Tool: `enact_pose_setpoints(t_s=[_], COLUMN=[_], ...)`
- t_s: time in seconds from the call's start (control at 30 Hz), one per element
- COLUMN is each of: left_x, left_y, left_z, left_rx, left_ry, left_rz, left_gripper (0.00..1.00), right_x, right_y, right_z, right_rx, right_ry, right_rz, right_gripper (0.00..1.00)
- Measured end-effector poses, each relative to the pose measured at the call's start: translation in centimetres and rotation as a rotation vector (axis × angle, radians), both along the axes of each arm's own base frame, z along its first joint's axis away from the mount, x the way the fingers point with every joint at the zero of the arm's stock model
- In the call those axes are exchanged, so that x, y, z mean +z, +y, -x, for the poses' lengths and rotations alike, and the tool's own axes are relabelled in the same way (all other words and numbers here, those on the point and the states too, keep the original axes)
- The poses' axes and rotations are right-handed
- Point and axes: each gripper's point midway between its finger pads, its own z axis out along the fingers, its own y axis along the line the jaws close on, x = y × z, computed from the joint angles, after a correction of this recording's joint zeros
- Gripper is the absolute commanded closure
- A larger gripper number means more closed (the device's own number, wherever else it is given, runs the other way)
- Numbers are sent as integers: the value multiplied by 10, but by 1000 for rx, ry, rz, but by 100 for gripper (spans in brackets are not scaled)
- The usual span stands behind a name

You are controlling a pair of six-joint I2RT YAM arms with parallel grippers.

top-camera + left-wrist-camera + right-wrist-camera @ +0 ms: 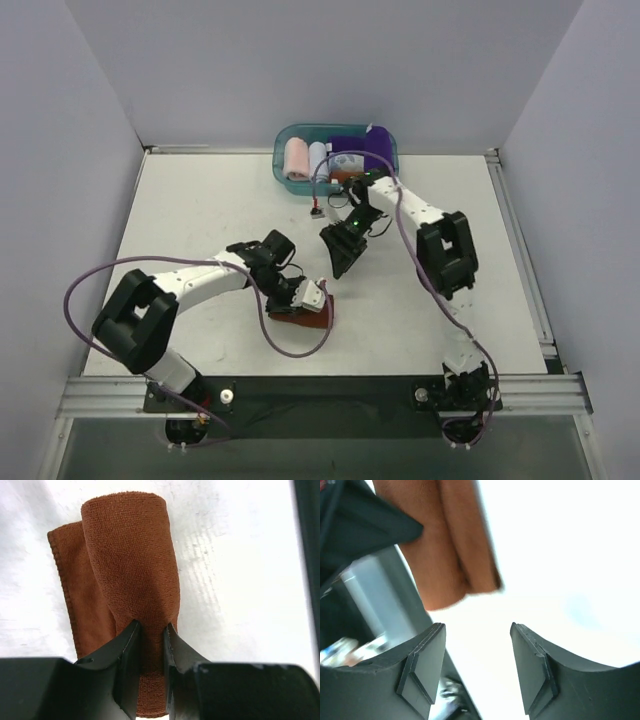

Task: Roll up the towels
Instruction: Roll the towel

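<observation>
From above, the left gripper (312, 297) sits on the rust-brown towel (305, 318) near the table's (200, 200) front, and the purple towel (372, 148) lies in the teal bin (279, 152). The left wrist view shows 2 fingers (127, 650) pinching the roll's near end. In the right wrist view, the right gripper (477, 627) gapes wide and empty.

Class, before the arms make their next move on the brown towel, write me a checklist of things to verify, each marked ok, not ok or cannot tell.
1. Left gripper shut on the rust-brown terry towel: ok, it pinches the roll's near end.
2. Towel fully rolled: not ok, a flat strip lies beside the roll.
3. Right gripper open and empty: ok.
4. Right gripper apart from the towel: ok, a gap shows in the top view.
5. Deep purple terry towel, lying in the teal plastic bin, already rolled: cannot tell.
</observation>
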Motion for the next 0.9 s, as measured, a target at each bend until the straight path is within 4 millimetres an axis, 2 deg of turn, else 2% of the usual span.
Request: enact_pose_setpoints(t_s=[0.13, 0.2, 0.23, 0.3, 0.43, 0.5, 0.63, 0.8, 0.87, 0.9], left_x=[1, 1, 0, 0, -7, -12, -16, -16, -16, -16], left_y=[1, 2, 3, 3, 2, 2, 2, 2, 2, 2], left_z=[-8, -16, -21, -33, -61, -69, -78, -79, -79, -79], left_rx=[92, 143, 167, 211, 301, 343, 399, 408, 408, 409], left_ry=[243, 368, 422, 538, 776, 879, 1017, 1056, 1060, 1061], left_rz=[-40, -47, -54, -64, -87, -88, -112, -136, -139, -140], left_gripper=[100, 100, 100, 100, 100, 100, 99, 98, 96, 96], right_x=[43, 54, 64, 69, 67, 65, 64, 62, 59, 56], right_y=[-29, -46, -54, -65, -79, -83, -80, -45, -28, -20], right_z=[-27, -28, -26, -18, 12, 23, 38, 53, 55, 54], right_rx=[-77, -109, -125, -137, -127, -116, -57, 109, 172, 200], right_ry=[-221, -283, -319, -360, -379, -392, -476, -650, -722, -758], right_rz=[-19, -13, -14, -6, 21, 35, 56, 80, 89, 98], right_gripper=[45, 45, 45, 46, 46, 46, 46, 43, 29, 27])
